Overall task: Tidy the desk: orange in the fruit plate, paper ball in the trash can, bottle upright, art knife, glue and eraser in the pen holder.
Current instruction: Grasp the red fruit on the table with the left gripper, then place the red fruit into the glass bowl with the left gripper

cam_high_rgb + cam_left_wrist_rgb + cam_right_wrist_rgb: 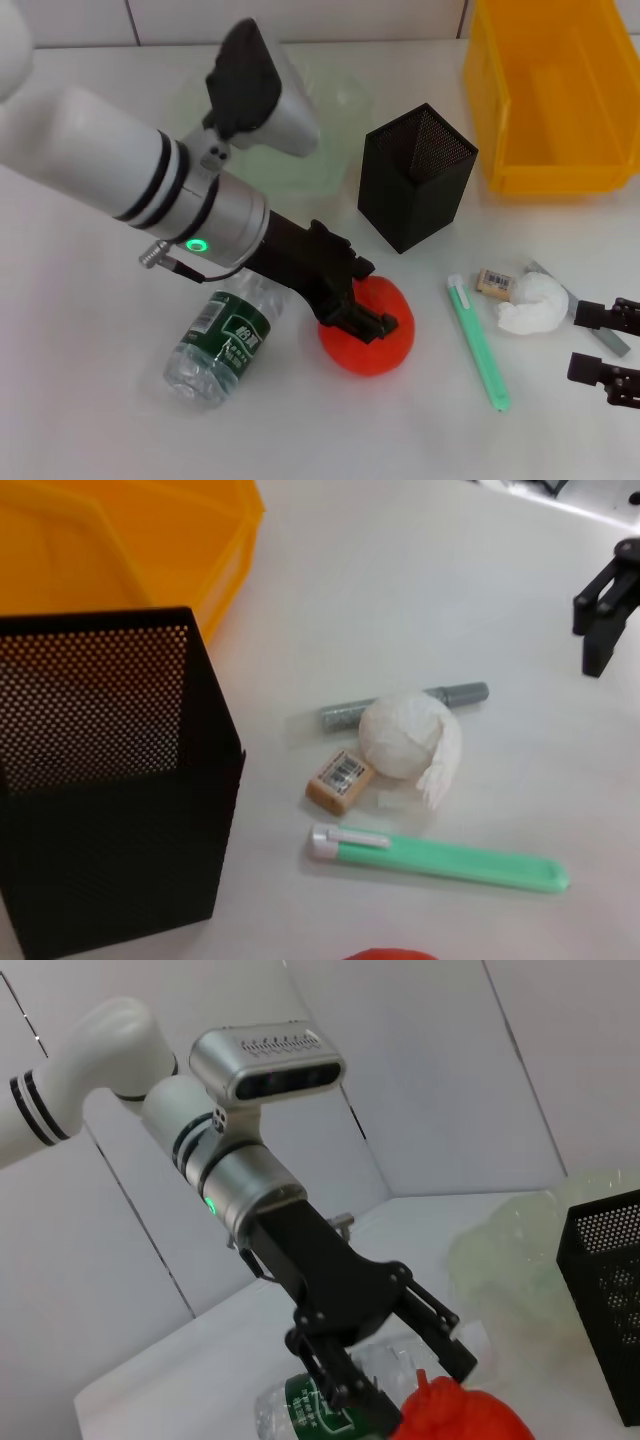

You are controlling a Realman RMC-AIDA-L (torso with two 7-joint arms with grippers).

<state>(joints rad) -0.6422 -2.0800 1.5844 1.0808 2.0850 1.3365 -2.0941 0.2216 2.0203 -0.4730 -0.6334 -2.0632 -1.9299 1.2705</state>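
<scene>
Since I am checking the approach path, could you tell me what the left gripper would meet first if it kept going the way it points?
Probably the orange: the left gripper already has its open fingers astride it, beside the lying bottle.

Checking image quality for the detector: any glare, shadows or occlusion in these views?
Head view: even light, soft shadow by the pen holder; left arm hides much of the fruit plate; left gripper covers part of the orange. Left wrist view: paper ball nearly washed out. Right wrist view: orange cropped at the edge.
</scene>
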